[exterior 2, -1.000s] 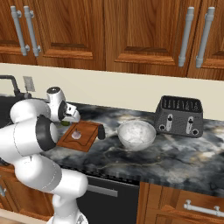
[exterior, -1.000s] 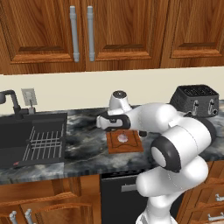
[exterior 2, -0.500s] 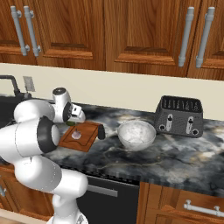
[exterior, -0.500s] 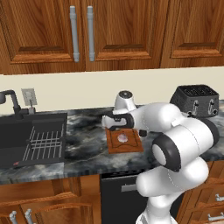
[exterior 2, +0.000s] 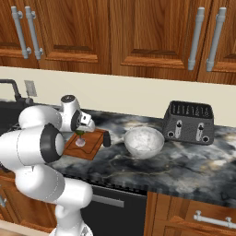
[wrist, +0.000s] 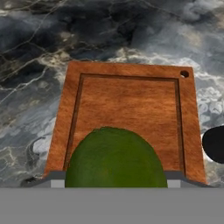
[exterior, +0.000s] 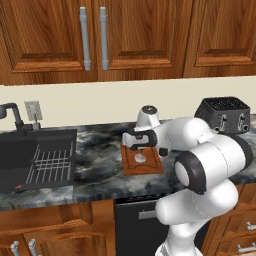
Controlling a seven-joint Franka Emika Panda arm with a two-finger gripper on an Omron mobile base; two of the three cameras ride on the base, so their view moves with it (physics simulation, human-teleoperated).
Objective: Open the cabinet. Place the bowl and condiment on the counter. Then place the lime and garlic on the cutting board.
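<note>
Lime held just above the cutting board

Left of the bowl (exterior 2: pixel 144 142), the gripper (exterior 2: pixel 81 133) clamps the green lime (wrist: pixel 114 158) over the cutting board (wrist: pixel 127 105), where the garlic (exterior: pixel 140 156) lies; the black condiment (exterior 2: pixel 107 138) stands between board and bowl.

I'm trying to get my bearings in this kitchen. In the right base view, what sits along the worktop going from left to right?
Cutting board → small black condiment → bowl → toaster.
</note>
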